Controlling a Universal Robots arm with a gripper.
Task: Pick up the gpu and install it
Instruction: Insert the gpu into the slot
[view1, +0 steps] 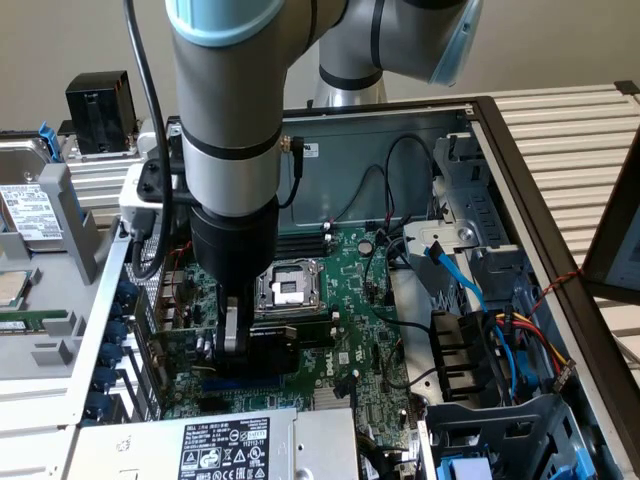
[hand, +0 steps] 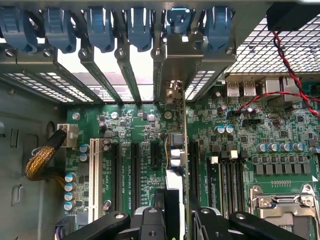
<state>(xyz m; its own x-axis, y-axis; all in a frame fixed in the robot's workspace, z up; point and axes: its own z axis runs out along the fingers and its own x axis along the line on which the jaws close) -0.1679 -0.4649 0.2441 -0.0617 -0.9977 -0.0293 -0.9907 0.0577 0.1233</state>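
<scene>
My gripper (view1: 234, 340) reaches straight down into the open computer case, over the lower left part of the large green motherboard (view1: 350, 300). It is shut on the gpu (hand: 185, 150), which stands on edge between the two black fingers (hand: 150, 222). In the wrist view the card runs as a thin green line over the expansion slots of the motherboard (hand: 140, 130). Its silver end bracket (hand: 175, 65) sits against the slotted rear wall under the blue latches. The card's dark block (view1: 272, 355) shows beside the fingers. I cannot tell whether its edge sits in a slot.
The CPU socket (view1: 285, 285) lies just beyond the gripper. A power supply (view1: 230, 445) borders the near side. Cables and a drive cage (view1: 480, 300) crowd the exterior view's right. Blue slot latches (hand: 100, 25) line the rear wall. Red wires (hand: 280, 95) cross near the ports.
</scene>
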